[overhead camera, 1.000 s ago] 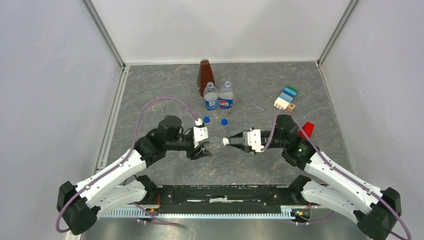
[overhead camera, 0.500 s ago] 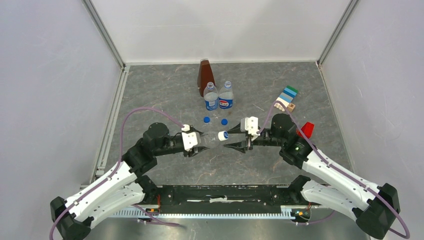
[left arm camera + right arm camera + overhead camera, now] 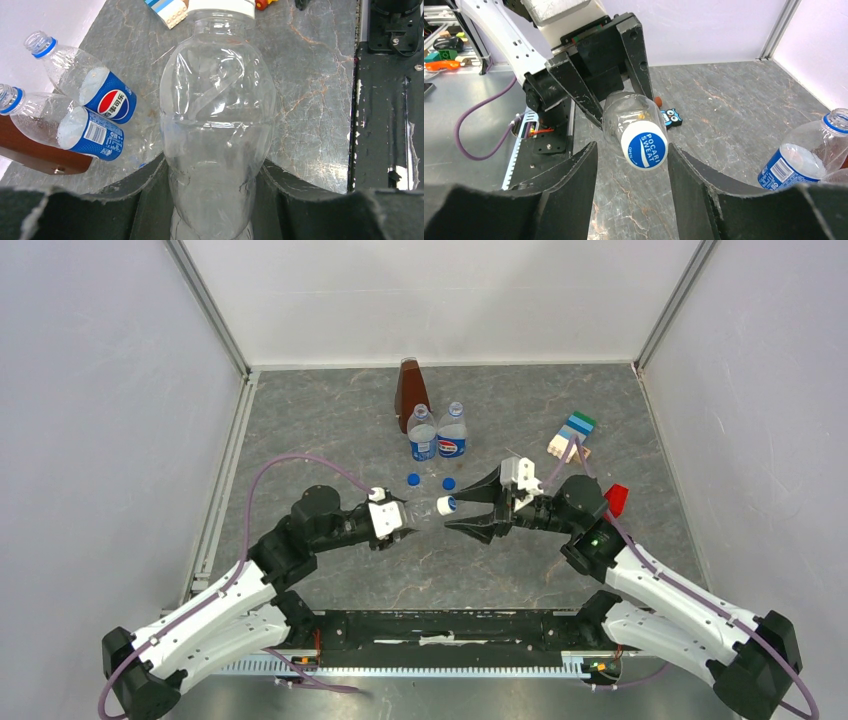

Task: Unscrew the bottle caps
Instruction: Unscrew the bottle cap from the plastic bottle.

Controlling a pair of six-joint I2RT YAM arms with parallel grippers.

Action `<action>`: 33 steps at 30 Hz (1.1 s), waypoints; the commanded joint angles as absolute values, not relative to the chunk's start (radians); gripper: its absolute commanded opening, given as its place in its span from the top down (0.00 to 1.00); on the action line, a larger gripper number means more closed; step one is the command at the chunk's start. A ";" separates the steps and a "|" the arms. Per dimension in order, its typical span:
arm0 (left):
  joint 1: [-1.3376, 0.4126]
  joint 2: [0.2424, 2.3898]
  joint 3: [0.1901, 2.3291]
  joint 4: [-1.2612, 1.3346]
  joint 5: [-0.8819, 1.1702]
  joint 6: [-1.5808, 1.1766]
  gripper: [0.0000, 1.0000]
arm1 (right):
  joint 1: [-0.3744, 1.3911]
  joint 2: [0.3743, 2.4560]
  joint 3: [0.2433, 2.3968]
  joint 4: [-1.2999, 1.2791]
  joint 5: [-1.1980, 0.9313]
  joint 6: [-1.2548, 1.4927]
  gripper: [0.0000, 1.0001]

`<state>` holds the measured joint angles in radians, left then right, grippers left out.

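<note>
Dead centre, level between left gripper [image 3: 402, 523] and right gripper [image 3: 458, 509]: unlabelled bottle [image 3: 424, 512], cap [image 3: 446, 506] towards the right. Just behind, on the table [image 3: 330, 420], 2 loose caps [image 3: 413, 479] [image 3: 449, 483]. Further back, 2 labelled bottles [image 3: 423, 437] [image 3: 452, 434] side by side, pyramid object [image 3: 408, 385] behind the left one. Back right, block stack [image 3: 570, 435].

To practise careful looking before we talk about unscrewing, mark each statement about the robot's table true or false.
1. The left gripper holds the clear bottle sideways. True.
2. The right gripper is clamped on the white cap. False: its jaws stand open on either side of the cap, which sits on the clear bottle.
3. Two blue caps lie on the table. True.
4. Both labelled bottles have caps on. False: their necks are open.
</note>
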<state>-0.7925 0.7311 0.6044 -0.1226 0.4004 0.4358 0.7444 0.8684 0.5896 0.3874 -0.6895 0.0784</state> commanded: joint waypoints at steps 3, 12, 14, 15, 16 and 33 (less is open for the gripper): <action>-0.799 0.736 0.611 -0.083 0.380 0.470 0.98 | 0.744 0.855 0.583 0.492 -0.678 0.161 0.45; -0.801 0.731 0.608 -0.083 0.372 0.467 0.98 | 0.744 0.895 0.595 0.491 -0.711 0.158 0.89; -0.801 0.731 0.610 -0.083 0.379 0.461 0.98 | 0.744 0.906 0.606 0.464 -0.752 0.128 1.00; -0.801 0.732 0.614 -0.083 0.382 0.452 0.98 | 0.744 0.915 0.619 0.427 -0.781 0.096 1.00; -0.801 0.733 0.623 -0.089 0.396 0.440 0.98 | 0.744 0.926 0.633 0.383 -0.819 0.044 1.00; -0.778 0.825 0.767 -0.054 0.800 0.222 0.98 | 0.857 0.983 0.864 -0.302 -0.761 -0.742 1.00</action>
<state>-0.7727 0.8600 0.6670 -0.2398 0.5323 0.3550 0.7837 0.9463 0.8375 -0.1467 -0.6960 -0.4683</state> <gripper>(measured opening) 0.534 0.248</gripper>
